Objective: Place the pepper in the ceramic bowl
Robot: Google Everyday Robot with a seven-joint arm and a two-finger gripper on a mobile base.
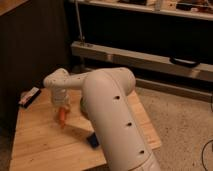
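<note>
The orange pepper (62, 117) lies on the wooden table (40, 145), left of centre, with its tip toward the front. My gripper (61, 107) hangs from the white arm right over the pepper's upper end, at or very near it. Only a dark green sliver of the ceramic bowl (81, 106) shows just right of the pepper. My bulky white arm (112, 115) hides the rest of the bowl.
A blue sponge (93, 140) peeks out under the arm near the table's front right. A dark flat object with a white label (29, 96) lies at the table's far left edge. A dark cabinet and a metal rail (145, 57) stand behind the table.
</note>
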